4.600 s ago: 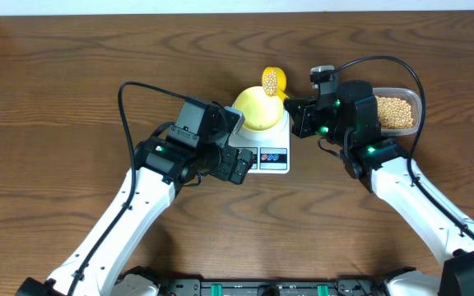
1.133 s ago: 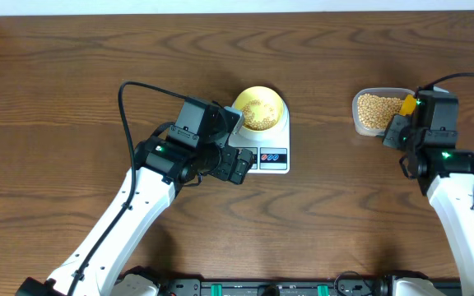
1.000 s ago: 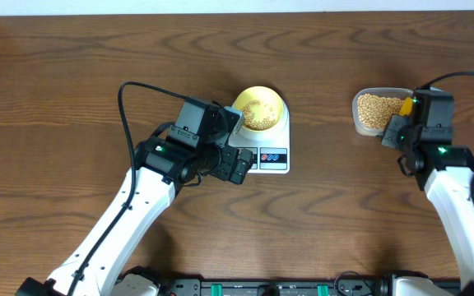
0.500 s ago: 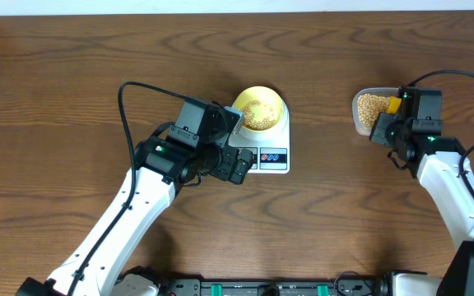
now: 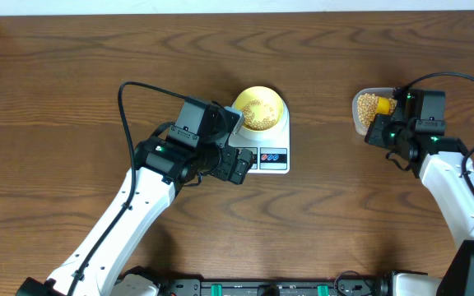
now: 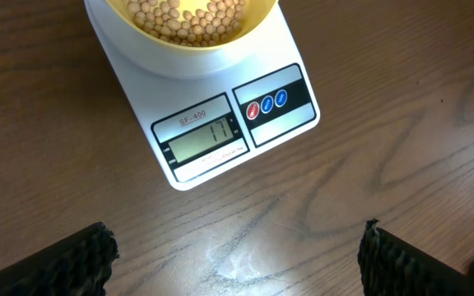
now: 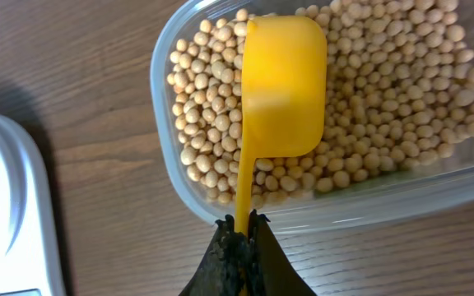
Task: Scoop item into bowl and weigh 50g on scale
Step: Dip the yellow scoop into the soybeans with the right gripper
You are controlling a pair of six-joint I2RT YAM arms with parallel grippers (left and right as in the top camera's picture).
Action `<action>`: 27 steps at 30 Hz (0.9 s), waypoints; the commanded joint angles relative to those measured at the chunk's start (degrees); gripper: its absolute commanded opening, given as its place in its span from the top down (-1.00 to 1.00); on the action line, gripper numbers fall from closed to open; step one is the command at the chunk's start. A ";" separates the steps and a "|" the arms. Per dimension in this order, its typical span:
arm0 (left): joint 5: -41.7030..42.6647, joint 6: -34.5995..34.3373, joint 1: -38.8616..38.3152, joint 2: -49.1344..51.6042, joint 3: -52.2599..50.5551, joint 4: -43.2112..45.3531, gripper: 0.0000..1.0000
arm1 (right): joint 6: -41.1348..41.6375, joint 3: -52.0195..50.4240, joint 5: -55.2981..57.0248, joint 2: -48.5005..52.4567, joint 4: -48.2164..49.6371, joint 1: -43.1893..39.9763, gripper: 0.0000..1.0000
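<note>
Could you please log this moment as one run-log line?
left tool open, near scale | right tool shut on scoop | scoop over beans in tub | bowl on scale, holds beans | display 17

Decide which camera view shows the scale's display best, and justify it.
The left wrist view: the display faces the camera, large, with legible digits. Overhead it is tiny and unreadable. The right wrist view catches only the scale's edge.

**Colours on the bench**

table (image 5: pixel 72 66): dark brown, wavy wood grain.
scale (image 6: pixel 159 92): white, grey-green display (image 6: pixel 206 140), black panel (image 6: pixel 293 89) with one red and two blue buttons (image 6: pixel 267 103).
bowl (image 5: pixel 280 105): pale yellow.
beans (image 7: pixel 369 123): tan-beige.
scoop (image 7: pixel 282 90): bright yellow.
tub (image 7: pixel 385 197): clear plastic.
arms (image 5: pixel 138 205): white shells, black joints.
</note>
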 commanded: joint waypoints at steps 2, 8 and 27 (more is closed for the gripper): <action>0.66 1.01 -0.07 0.15 -0.13 0.04 -0.92 | 0.35 0.02 -6.78 0.26 -0.11 -2.45 0.98; 0.66 1.01 -0.07 0.15 -0.13 0.02 -0.92 | 0.31 0.02 -14.14 0.28 -0.52 -6.54 0.97; 0.66 1.01 -0.07 0.15 -0.13 0.04 -0.92 | 4.00 0.02 -19.87 0.28 -1.25 -10.84 0.97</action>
